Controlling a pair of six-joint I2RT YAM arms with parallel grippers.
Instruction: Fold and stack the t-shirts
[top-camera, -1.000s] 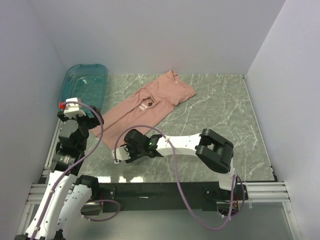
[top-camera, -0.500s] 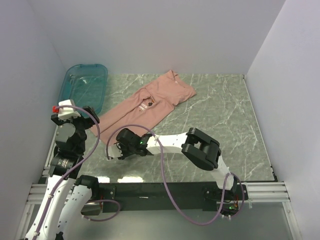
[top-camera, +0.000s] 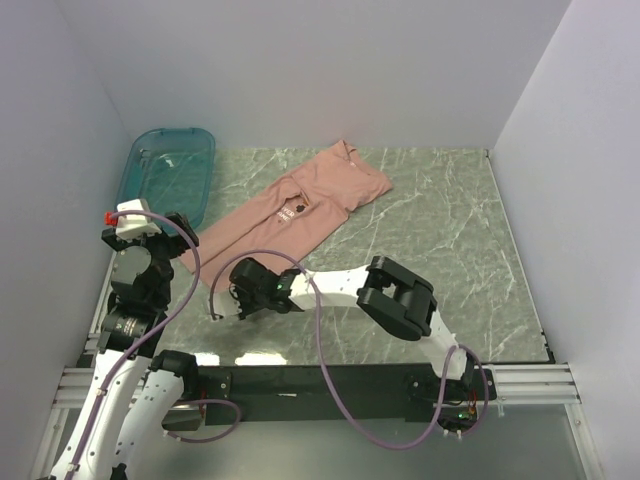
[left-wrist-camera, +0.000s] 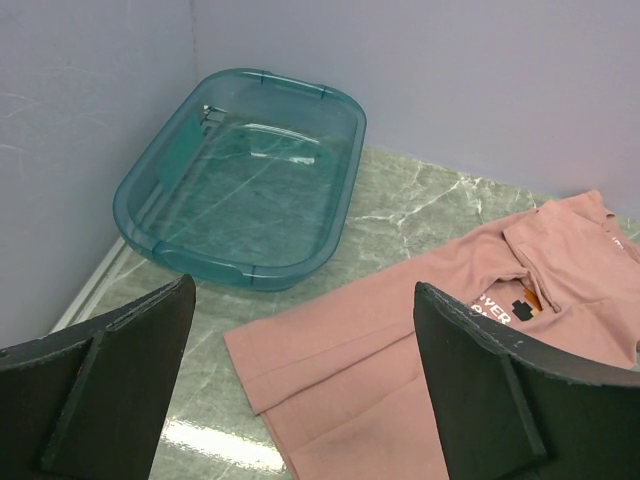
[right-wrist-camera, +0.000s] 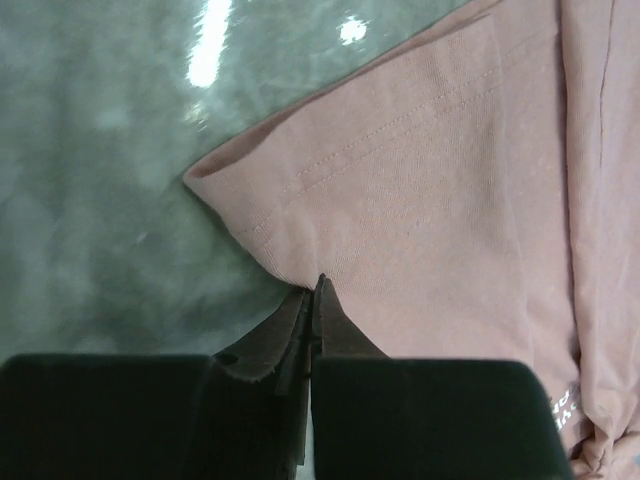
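A dusty-pink t-shirt (top-camera: 300, 205) lies flat and slantwise on the marble table, with a small dark print on its chest. My right gripper (right-wrist-camera: 318, 285) is low over the table at the shirt's near-left hem corner (right-wrist-camera: 430, 180). Its jaws are pressed together, and the edge of the cloth runs into their tips. In the top view the right gripper (top-camera: 230, 298) reaches across from the right. My left gripper (left-wrist-camera: 300, 400) hangs wide open above the table's left side, with nothing between its fingers.
A translucent teal plastic bin (top-camera: 168, 175) stands at the back left against the wall, just beyond the shirt's left end (left-wrist-camera: 240, 175). Plain walls close in the table on the left, back and right. The right arm's elbow (top-camera: 400, 295) sits mid-table.
My right gripper has moved left to the shirt's near hem corner and its jaws have gone from half open to shut. The left arm shifted slightly left, still open.
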